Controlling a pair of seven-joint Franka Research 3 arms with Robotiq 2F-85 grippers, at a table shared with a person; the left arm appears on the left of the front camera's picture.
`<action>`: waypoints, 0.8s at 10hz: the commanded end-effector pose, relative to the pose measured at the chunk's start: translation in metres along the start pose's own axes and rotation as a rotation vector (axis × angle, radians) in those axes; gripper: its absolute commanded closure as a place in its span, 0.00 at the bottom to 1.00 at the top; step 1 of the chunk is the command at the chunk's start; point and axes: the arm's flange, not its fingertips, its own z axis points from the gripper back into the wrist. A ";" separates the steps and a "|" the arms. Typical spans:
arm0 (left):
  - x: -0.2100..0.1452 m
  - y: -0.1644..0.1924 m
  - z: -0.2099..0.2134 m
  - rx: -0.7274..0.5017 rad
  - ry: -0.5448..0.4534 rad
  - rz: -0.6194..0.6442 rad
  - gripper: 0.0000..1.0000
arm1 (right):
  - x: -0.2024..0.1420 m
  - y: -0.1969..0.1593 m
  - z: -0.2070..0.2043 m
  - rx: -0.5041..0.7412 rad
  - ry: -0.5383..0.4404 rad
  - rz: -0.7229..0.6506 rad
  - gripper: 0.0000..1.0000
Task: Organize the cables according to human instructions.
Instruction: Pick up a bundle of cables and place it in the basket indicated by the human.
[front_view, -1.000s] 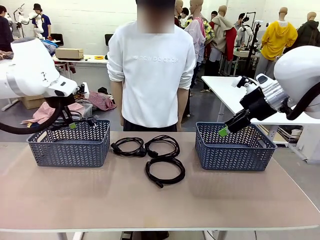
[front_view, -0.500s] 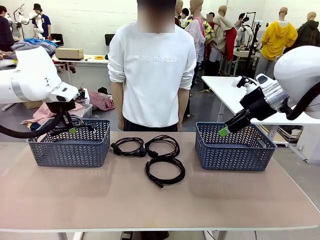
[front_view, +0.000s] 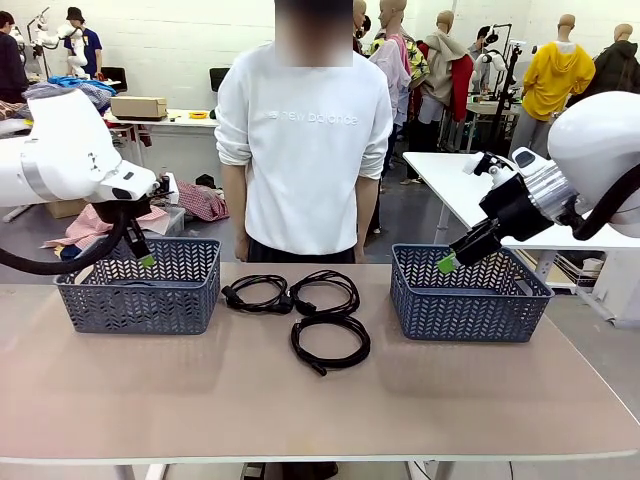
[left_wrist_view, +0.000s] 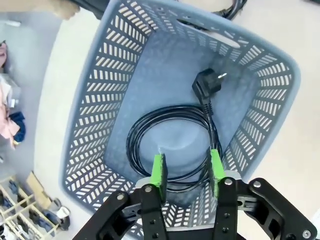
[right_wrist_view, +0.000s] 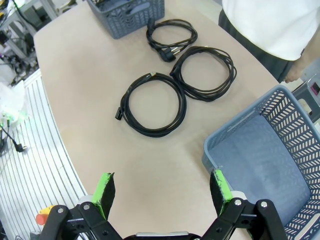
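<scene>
Cord (left_wrist_view: 170, 135) now in L basket (front_view: 140, 295); beige table (front_view: 300, 400).

Left basket (left_wrist_view: 95, 125): the body of the left end effector (left_wrist_view: 185, 167) is covering its near wall in the left wrist view; the top edge is cropping it in the right wrist view.
Coiled cable (left_wrist_view: 170, 111): its near arc is passing behind the green fingers (left_wrist_view: 159, 172).
Second cable (left_wrist_view: 232, 7): the top edge is cutting it down to a short curve, too little to identify.
Right basket (right_wrist_view: 265, 160): the right and bottom edges are cropping its far end.
Person (front_view: 305, 150): both arms are hanging at the sides in the front view.
</scene>
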 end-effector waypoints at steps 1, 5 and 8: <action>-0.002 -0.002 0.008 -0.004 -0.019 0.021 0.41 | 0.001 -0.002 0.000 0.016 -0.027 0.010 0.00; -0.002 -0.009 0.015 -0.074 -0.010 0.034 0.03 | 0.001 -0.002 0.000 0.016 -0.027 0.010 0.00; -0.002 -0.014 0.020 -0.090 0.015 0.061 0.00 | 0.001 -0.002 0.000 0.016 -0.027 0.010 0.00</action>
